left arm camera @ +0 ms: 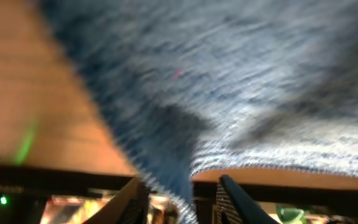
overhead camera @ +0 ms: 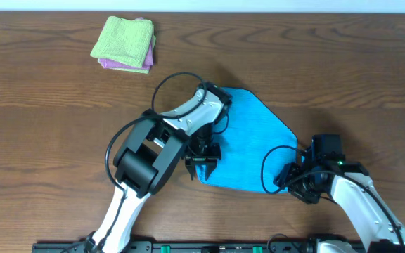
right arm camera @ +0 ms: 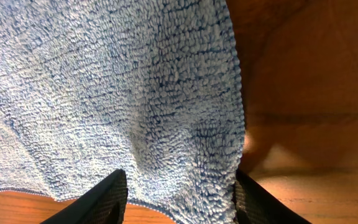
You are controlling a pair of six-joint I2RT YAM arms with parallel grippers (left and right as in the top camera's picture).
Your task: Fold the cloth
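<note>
The sky-blue cloth [overhead camera: 248, 140] lies spread on the wooden table, with one corner pointing to the far side. My left gripper [overhead camera: 202, 163] stands at its near-left edge. In the blurred left wrist view a corner of the cloth [left arm camera: 229, 81] hangs between the fingers [left arm camera: 132, 199], which stand apart with a gap showing beside it, so the left gripper [left arm camera: 182, 202] is open. My right gripper [overhead camera: 292, 176] is at the near-right corner. There the cloth [right arm camera: 104, 81] fills the whole space between the jaws and puckers, but the right gripper [right arm camera: 179, 199] is part open.
A folded lime-green cloth [overhead camera: 124, 39] lies on a pink-purple one [overhead camera: 121, 65] at the far left of the table. The left arm's black cable [overhead camera: 171, 81] loops above the blue cloth's left edge. The table's front rail [overhead camera: 209, 247] runs along the near side.
</note>
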